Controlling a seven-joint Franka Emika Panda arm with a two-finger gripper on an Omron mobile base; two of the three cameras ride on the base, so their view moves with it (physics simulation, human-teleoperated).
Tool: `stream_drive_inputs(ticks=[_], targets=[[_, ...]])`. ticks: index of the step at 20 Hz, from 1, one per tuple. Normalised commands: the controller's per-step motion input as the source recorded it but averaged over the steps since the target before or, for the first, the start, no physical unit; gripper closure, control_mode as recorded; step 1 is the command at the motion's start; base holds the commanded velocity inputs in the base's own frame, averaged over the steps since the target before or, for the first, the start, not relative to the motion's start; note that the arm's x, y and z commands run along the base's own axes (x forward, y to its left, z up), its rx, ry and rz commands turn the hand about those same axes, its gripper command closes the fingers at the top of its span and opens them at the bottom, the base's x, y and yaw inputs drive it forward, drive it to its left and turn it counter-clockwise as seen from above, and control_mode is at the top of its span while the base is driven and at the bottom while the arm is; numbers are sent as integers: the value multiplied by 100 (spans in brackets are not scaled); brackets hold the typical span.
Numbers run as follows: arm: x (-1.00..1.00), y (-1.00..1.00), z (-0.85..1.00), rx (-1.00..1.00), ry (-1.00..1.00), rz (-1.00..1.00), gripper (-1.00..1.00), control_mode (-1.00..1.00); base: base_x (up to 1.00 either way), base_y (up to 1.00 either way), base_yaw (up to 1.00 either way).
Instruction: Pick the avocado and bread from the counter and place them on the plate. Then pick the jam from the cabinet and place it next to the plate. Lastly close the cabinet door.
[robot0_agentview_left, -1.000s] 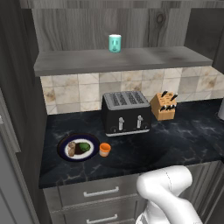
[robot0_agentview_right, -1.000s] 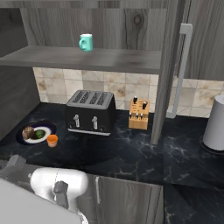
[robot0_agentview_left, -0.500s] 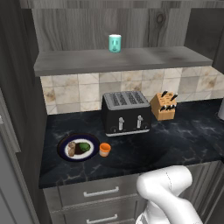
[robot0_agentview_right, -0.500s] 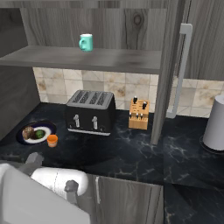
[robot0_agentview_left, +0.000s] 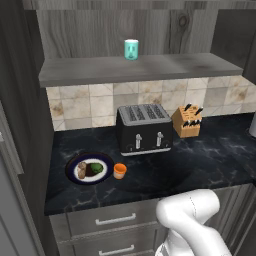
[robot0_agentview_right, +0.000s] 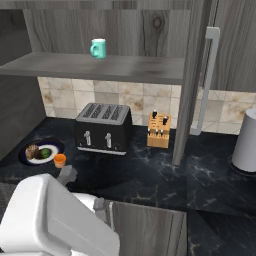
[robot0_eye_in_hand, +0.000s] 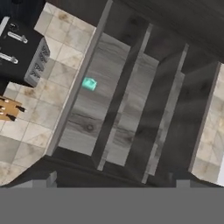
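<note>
Left base view: plate (robot0_agentview_left: 73, 175) on counter (robot0_agentview_left: 200, 165), avocado (robot0_agentview_left: 97, 168) and bread (robot0_agentview_left: 82, 169) on it; jam (robot0_agentview_left: 119, 171) just beside its right rim.

Right base view: cabinet door (robot0_agentview_right: 191, 85) stands open.

Hand view: gripper (robot0_eye_in_hand: 114, 180) tips apart, empty, facing the cabinet (robot0_eye_in_hand: 131, 100), well apart from the jam.

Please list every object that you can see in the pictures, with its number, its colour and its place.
plate: 1, navy rim, counter left
avocado: 1, dark green, on plate
bread: 1, brown, on plate
jam: 1, orange, counter, right of plate
cup: 1, teal, cabinet shelf
toaster: 1, black, counter centre
knife block: 1, tan, right of toaster
cabinet door: 1, grey, open
canister: 1, pale grey, counter right
tool: 1, dark tips, open
</note>
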Motion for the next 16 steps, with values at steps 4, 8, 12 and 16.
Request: stream_drive_inputs(ticks=[4,8,12,16], targets=[[31,-18,-39,4,-6,0,-100,-100,0,0,0],[33,-7,-50,1,-3,0,-100,-100,0,0,0],[38,-10,-40,2,-4,0,-100,-100,0,0,0],[45,-20,-33,7,-2,0,-100,-100,0,0,0]])
